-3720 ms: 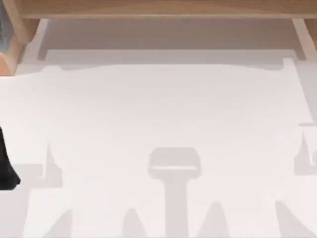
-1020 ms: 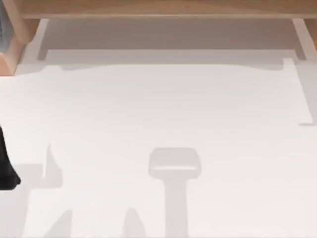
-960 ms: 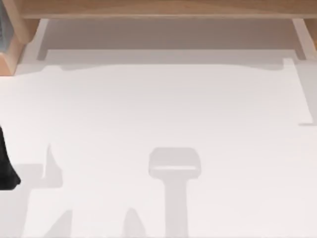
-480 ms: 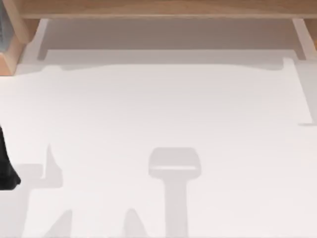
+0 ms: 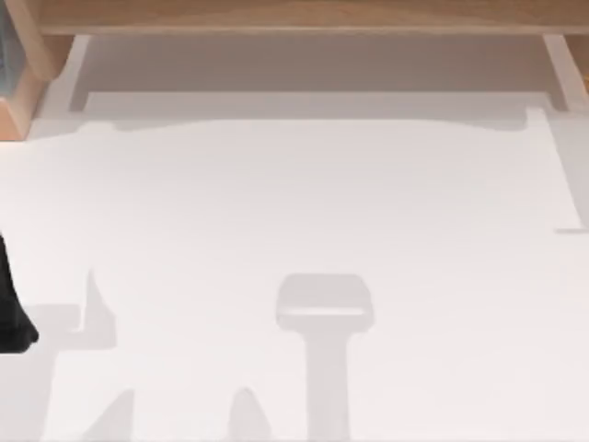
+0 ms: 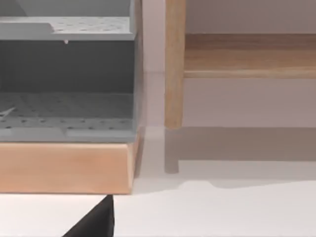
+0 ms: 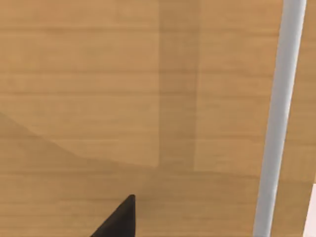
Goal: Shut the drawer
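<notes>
A light wood frame (image 5: 304,14) stands at the table's far edge. Its pale grey-beige shadow lies on the white tabletop. My left gripper (image 5: 11,313) is a black shape at the left edge, well in front of the frame. Its dark tip (image 6: 96,222) points toward the frame's wood post (image 6: 174,64). My right gripper (image 7: 117,219) shows one dark tip close against a light wood panel (image 7: 98,89) with a thin white strip (image 7: 276,118).
A grey perforated shelf unit (image 6: 66,74) on a wood base (image 6: 64,165) stands left of the frame's post, at the far left corner (image 5: 14,83). The white tabletop (image 5: 304,203) carries grey shadows in its near half.
The shadows at the tabletop's right side, seen 3.7 s ago, are gone. The frame and my left arm have not moved.
</notes>
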`<state>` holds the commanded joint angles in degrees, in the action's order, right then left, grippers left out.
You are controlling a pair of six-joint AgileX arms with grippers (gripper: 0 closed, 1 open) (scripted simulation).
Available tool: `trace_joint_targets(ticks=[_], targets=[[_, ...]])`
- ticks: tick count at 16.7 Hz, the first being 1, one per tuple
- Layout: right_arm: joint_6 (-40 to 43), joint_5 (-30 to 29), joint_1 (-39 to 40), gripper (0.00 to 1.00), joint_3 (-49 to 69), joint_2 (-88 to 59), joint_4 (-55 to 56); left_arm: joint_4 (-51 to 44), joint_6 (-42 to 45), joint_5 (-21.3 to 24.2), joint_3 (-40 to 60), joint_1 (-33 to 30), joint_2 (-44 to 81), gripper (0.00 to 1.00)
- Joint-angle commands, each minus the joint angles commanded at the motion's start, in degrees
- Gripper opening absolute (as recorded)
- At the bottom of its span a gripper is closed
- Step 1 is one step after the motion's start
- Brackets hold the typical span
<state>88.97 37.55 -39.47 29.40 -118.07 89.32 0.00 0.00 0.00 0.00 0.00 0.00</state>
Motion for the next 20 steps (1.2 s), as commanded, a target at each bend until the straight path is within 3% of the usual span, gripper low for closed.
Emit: trace_joint_targets(ticks=[9, 20], targets=[[0.0, 0.0, 0.0, 0.02, 0.0, 0.0, 0.0, 0.0, 0.0, 0.0, 0.0, 0.0, 0.0, 1.00], [-0.1, -0.5, 0.3, 0.00, 0.9, -0.4, -0.6, 0.0, 0.0, 0.0, 0.0, 0.0, 0.0, 1.00]])
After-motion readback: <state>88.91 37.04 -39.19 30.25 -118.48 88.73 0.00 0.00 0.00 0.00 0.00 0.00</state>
